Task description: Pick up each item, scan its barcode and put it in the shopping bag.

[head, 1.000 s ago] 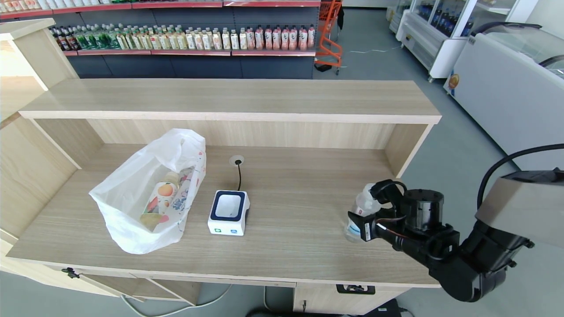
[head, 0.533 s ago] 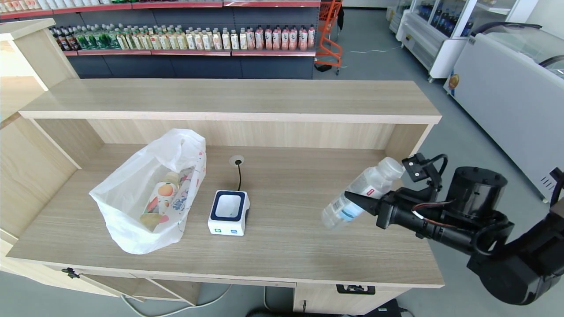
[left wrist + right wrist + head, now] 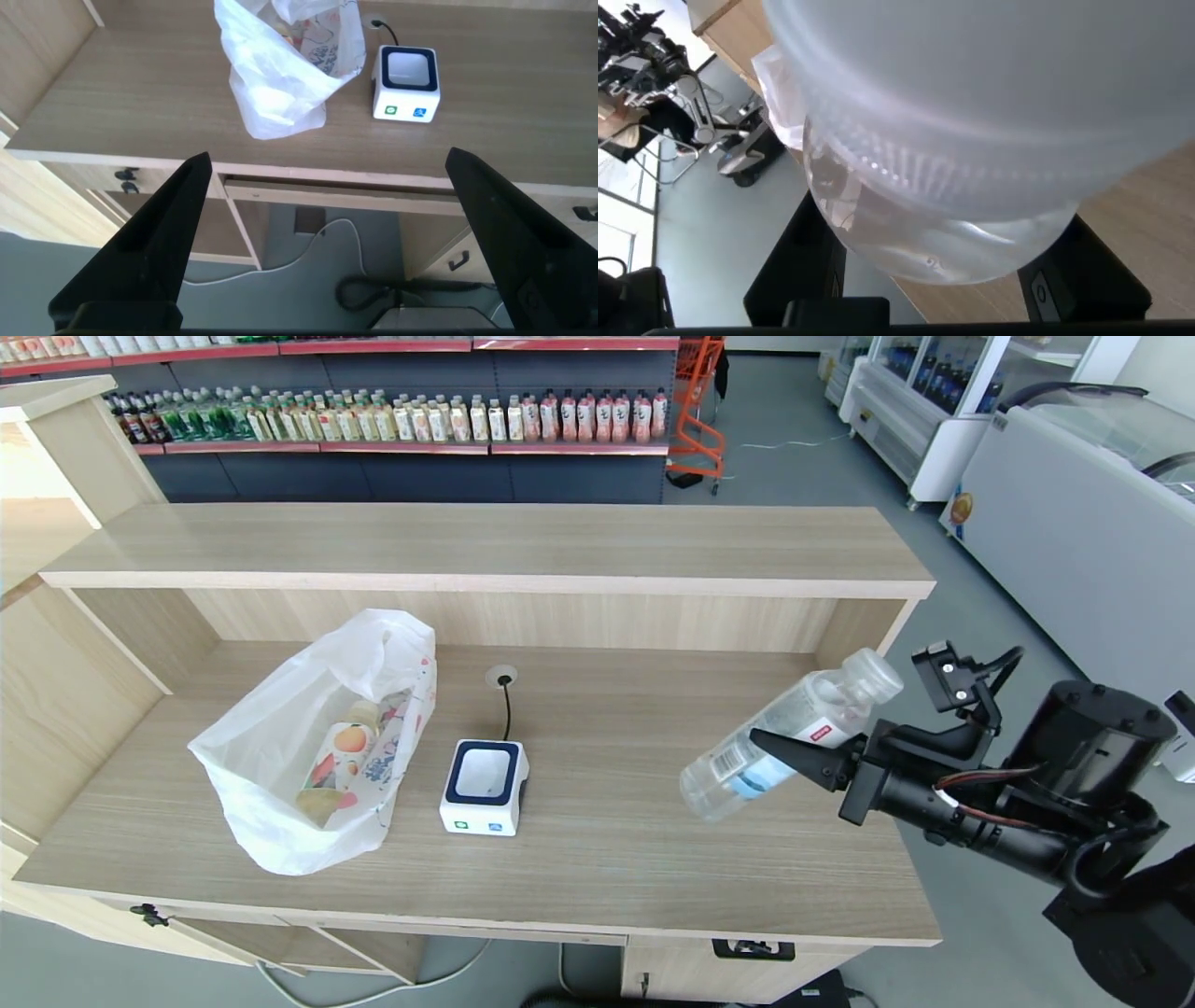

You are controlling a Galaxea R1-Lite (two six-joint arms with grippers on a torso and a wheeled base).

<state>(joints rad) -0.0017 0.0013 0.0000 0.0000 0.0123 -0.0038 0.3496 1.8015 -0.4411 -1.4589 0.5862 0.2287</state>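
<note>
Clear plastic bottle (image 3: pixel 789 735), R gripper (image 3: pixel 814 747) clamped

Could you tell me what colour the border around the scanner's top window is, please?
Dark blue, on a white scanner; clearest in the head view.

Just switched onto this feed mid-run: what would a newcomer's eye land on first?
The clear water bottle, held tilted above the right end of the counter in the right end effector, with its cap end higher. Next, the white shopping bag at the counter's left, already holding a fruit-printed item, and the small white scanner beside it.
</note>
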